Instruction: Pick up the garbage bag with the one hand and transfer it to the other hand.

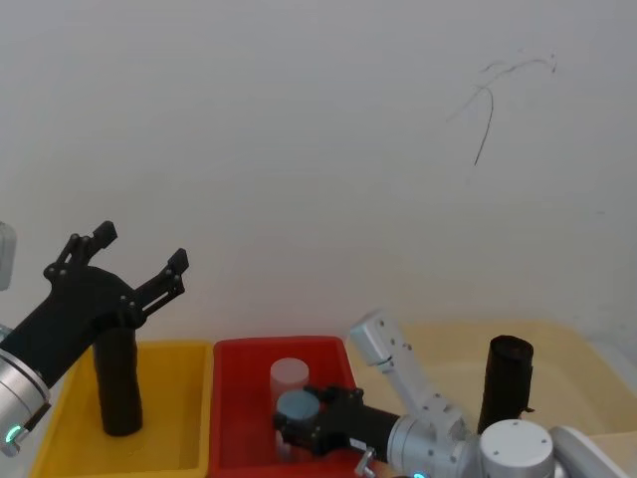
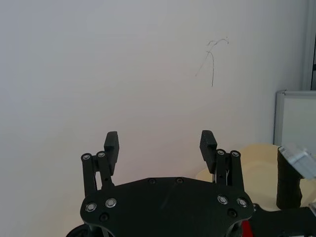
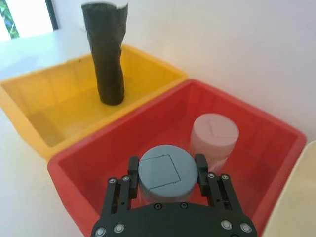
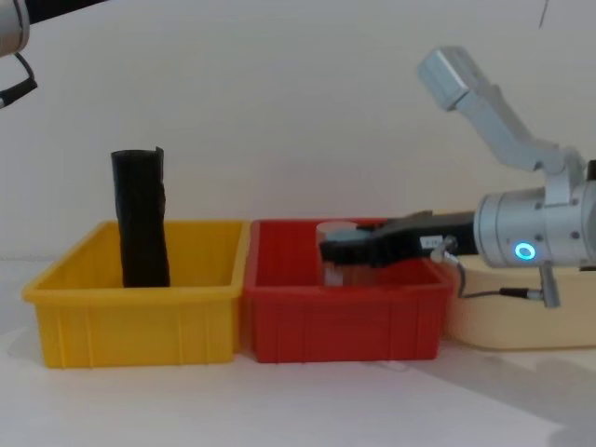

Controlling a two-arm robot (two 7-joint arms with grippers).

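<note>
Garbage bag point(image 1: 117, 383) upright in yellow bin point(image 1: 179, 453), below spread-open left hand point(image 1: 139, 261).

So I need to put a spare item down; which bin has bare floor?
The yellow bin has bare floor beside the garbage bag in its far corner. The red bin is crowded: two capped containers, with the right claw around the blue-capped one.

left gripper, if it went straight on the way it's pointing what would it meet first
The left gripper, fingers open, is raised above the yellow bin and points at the bare white wall. Nothing shows between its fingers, so the wall looks first, though its distance is unclear.
</note>
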